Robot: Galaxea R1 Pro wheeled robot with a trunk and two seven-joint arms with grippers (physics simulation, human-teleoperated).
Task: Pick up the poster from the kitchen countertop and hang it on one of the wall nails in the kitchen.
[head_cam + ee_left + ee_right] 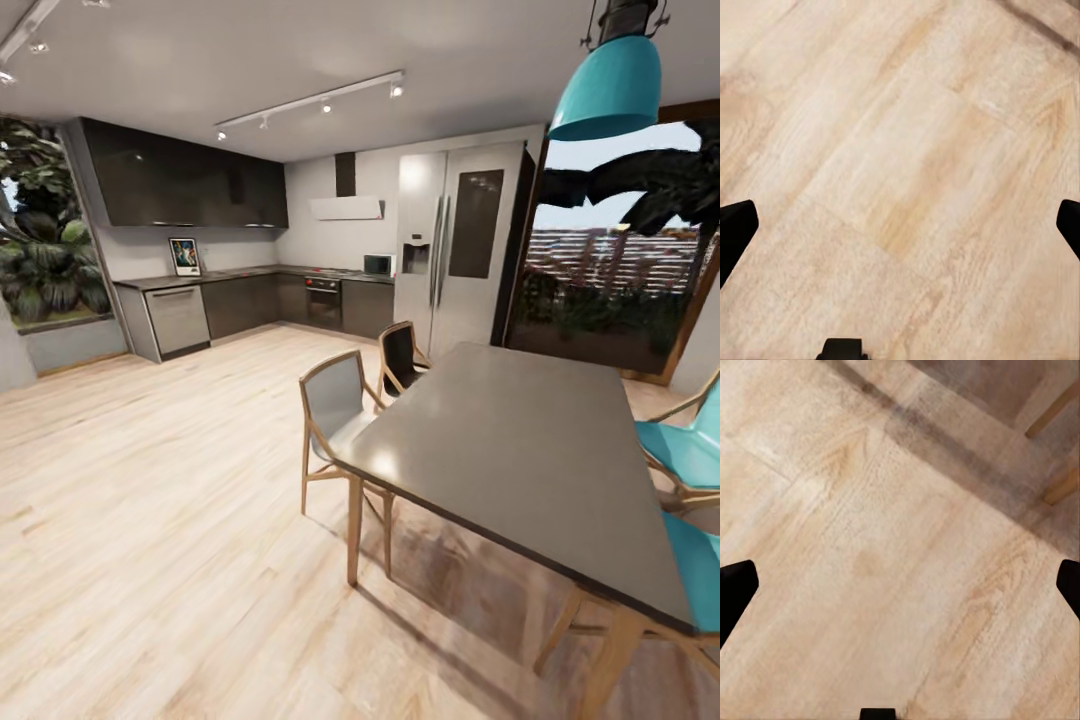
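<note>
The small portrait-format, black-framed poster (184, 257) stood upright against the wall on the far glossy grey-brown kitchen surface (200, 279), while the left hand (900, 225) and right hand (900, 585) hung spread wide, empty, above pale wood floor (907, 150).

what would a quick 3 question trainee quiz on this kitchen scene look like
1. True or false: the poster stands on the kitchen countertop, leaning against the wall.
2. What stands nearest the fridge on the counter? A) kettle B) microwave C) toaster
3. Fill in: both wrist views look down on the wooden ____, each claw open: left claw, right claw.

Key: 1 true; 2 B; 3 floor.
</note>
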